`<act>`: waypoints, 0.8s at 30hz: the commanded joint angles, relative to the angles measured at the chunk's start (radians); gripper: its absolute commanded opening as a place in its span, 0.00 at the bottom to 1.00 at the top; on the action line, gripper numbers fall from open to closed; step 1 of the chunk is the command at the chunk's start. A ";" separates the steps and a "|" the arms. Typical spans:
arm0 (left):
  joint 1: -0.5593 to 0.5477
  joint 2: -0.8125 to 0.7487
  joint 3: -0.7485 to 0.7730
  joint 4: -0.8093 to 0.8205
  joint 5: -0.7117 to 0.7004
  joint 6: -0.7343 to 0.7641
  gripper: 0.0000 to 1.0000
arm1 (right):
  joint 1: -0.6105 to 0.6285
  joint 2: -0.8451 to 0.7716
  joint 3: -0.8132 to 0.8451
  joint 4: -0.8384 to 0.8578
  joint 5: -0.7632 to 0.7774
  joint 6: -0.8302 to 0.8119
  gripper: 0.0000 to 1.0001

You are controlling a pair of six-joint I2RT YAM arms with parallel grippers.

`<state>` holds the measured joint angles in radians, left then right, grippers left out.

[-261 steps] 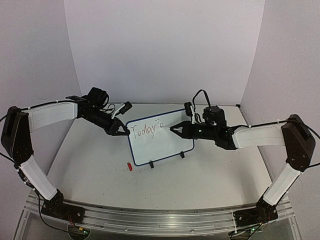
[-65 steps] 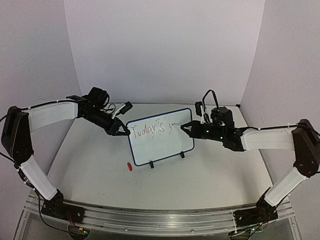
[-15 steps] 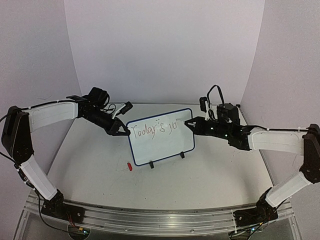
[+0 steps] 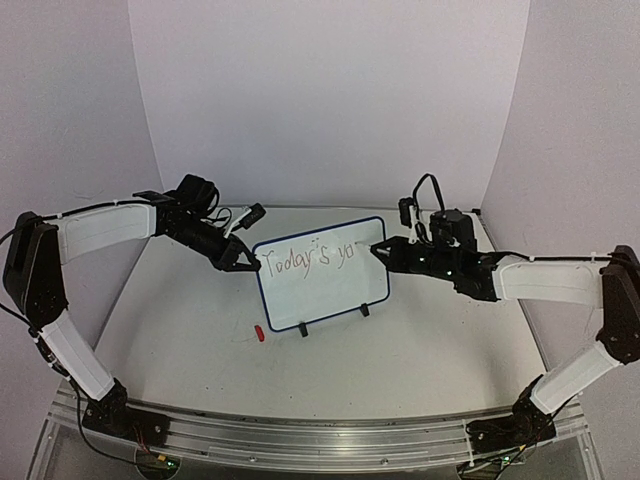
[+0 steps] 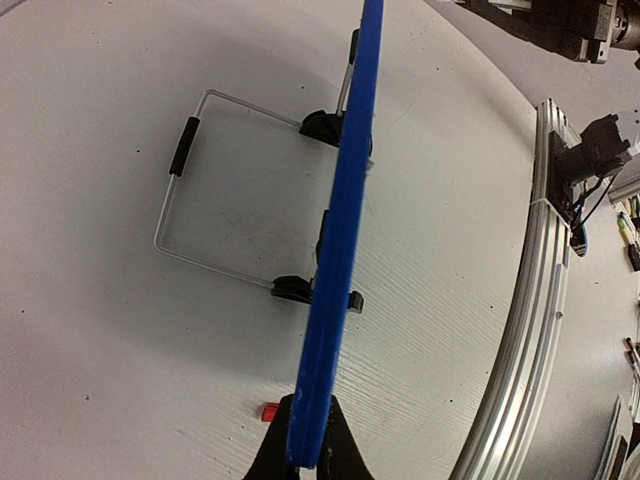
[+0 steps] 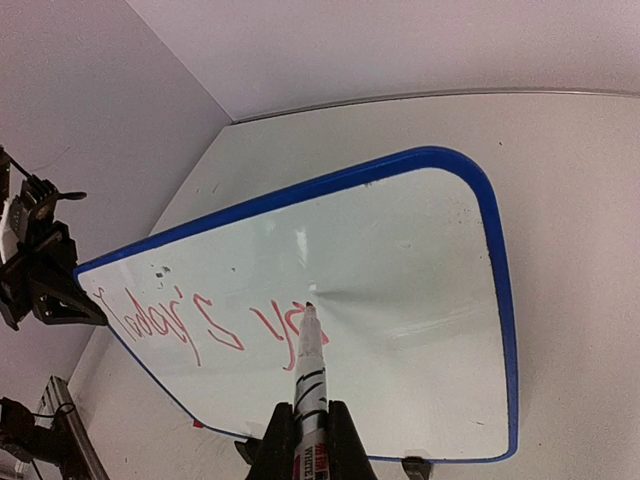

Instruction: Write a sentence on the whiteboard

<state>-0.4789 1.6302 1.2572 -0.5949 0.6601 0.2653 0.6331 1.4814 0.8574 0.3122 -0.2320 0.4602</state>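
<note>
The whiteboard point(image 4: 325, 285) stands on two black feet mid-table, blue-framed. The sentence point(image 4: 305, 258) reads "Today's yo" in reddish-brown along its top. My left gripper point(image 4: 248, 264) is shut on the board's left edge; the left wrist view shows the blue frame point(image 5: 340, 230) edge-on between my jaws point(image 5: 305, 455). My right gripper point(image 4: 390, 252) is shut on a white marker point(image 6: 310, 370), its tip touching the board just right of the "yo" point(image 6: 272, 322). The board point(image 6: 400, 270) fills the middle of the right wrist view.
A red marker cap point(image 4: 257, 333) lies on the table to the left of the board's left foot, and it also shows in the left wrist view point(image 5: 268, 411). A wire stand point(image 5: 215, 180) props the board from behind. Purple walls enclose the table.
Since 8.7 s ago "y" and then "o" have been added after "Today's". My right gripper has shifted right along the top line. My left gripper has not moved.
</note>
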 commanded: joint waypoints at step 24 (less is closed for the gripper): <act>-0.007 0.045 0.015 -0.013 -0.091 0.034 0.00 | -0.006 0.016 -0.038 -0.006 0.037 0.006 0.00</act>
<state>-0.4789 1.6306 1.2572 -0.5947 0.6601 0.2651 0.6327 1.5021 0.8407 0.3097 -0.2207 0.4565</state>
